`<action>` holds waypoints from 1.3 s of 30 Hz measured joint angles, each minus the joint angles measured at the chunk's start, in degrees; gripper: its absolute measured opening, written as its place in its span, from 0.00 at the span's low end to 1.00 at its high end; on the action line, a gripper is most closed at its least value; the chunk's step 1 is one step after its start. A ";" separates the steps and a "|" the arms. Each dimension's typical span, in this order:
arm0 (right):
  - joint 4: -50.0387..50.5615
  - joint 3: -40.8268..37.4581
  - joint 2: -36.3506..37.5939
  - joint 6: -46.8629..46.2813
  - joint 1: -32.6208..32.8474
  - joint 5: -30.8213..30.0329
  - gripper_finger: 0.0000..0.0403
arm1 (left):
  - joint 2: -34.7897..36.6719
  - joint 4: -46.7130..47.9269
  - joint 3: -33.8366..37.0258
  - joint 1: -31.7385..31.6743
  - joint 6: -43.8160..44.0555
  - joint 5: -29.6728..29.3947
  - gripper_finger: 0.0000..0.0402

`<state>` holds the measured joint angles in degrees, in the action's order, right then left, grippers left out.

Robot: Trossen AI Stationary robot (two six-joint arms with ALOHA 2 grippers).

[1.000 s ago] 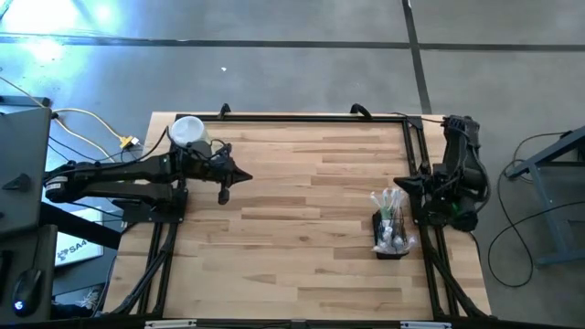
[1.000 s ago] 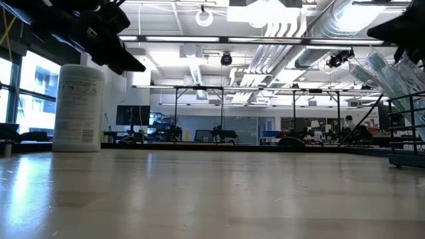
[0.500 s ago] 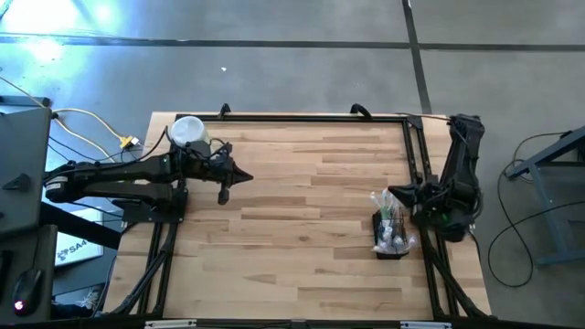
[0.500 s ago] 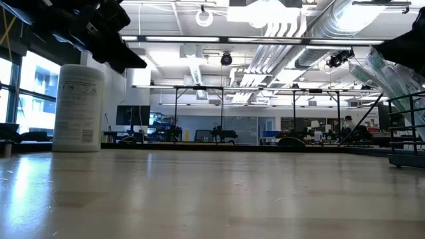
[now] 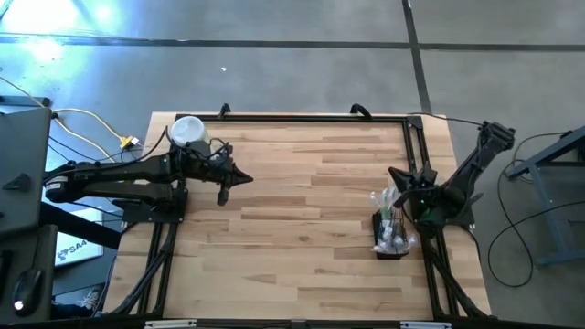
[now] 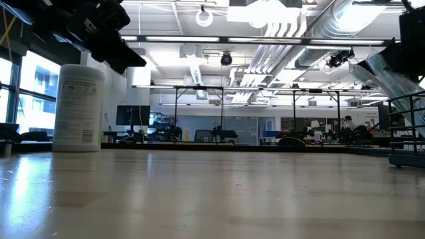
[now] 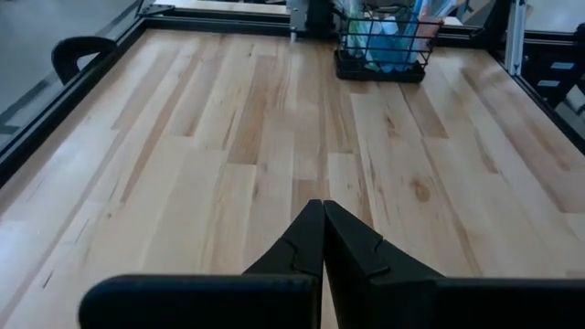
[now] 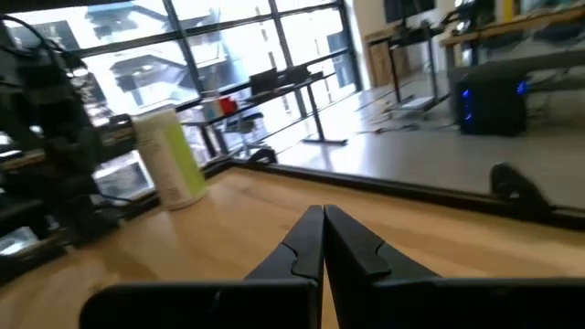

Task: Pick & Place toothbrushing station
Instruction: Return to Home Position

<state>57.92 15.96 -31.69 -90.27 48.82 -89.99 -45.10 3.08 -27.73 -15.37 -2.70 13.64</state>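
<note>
Close to the right edge of the bench (image 5: 302, 206), roughly midway along it, stood the black wire-mesh holder (image 5: 388, 252). It was filled with thin pale toothbrushes (image 5: 388, 203), which leaned out of it at a tilt rather than standing upright. From the level view across the bench, the holder's wire side and the slanting bundle of brushes showed at the right border. The left wrist view looked straight across the wood at the holder and showed the toothbrushes (image 7: 385, 41) packed inside its mesh walls.

The right gripper (image 5: 394, 173) hung above the bench by that same right edge, just past the tops of the brushes on the far side of the holder. It touched neither the brushes nor the holder. Its two dark fingers (image 8: 302, 239) were pressed together with nothing between them. The right arm folded back beyond the edge of the bench.

The left gripper (image 5: 243, 175) hovered over the left part of the bench, towards the far edge and well apart from the holder. Its fingers (image 7: 302, 239) were likewise pressed together and empty, with the tips aimed across the boards at the holder. Beside it, at the far left corner, stood a white cylindrical canister (image 5: 188, 132), upright on the wood. A black frame rail (image 5: 311, 117) ran along the far edge.
</note>
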 joint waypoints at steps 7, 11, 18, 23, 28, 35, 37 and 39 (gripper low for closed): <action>1.61 0.18 1.53 0.94 -5.62 -0.05 0.00 | 0.00 -0.01 0.00 -0.01 -0.31 0.03 0.00; 1.80 0.27 1.56 1.00 -11.97 -0.09 0.00 | 0.00 -0.14 0.00 -0.01 -0.51 0.09 0.00; 2.17 0.36 1.38 -0.68 -20.97 -0.05 0.00 | 0.00 -0.20 0.00 -0.01 -0.24 0.14 0.00; 1.78 0.38 1.21 4.72 -20.04 -0.05 0.00 | 0.00 -0.30 0.00 0.00 -0.03 0.14 0.00; 1.84 0.38 0.79 5.63 -19.59 0.02 0.00 | 0.00 -0.46 0.00 0.01 0.00 0.18 0.00; 1.43 5.76 0.87 9.16 -19.50 0.05 0.00 | 0.00 -0.43 -0.01 0.00 0.63 1.13 0.00; 1.23 9.68 0.88 14.40 -19.25 0.02 0.00 | 0.00 -0.42 -0.02 -0.01 0.63 1.13 0.00; -0.55 13.55 0.90 20.13 -19.02 -0.09 0.00 | 0.00 -0.38 -0.02 -0.01 0.63 1.13 0.00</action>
<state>57.37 29.51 -30.79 -70.15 29.80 -90.08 -45.10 2.70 -27.75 -15.38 -2.07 14.76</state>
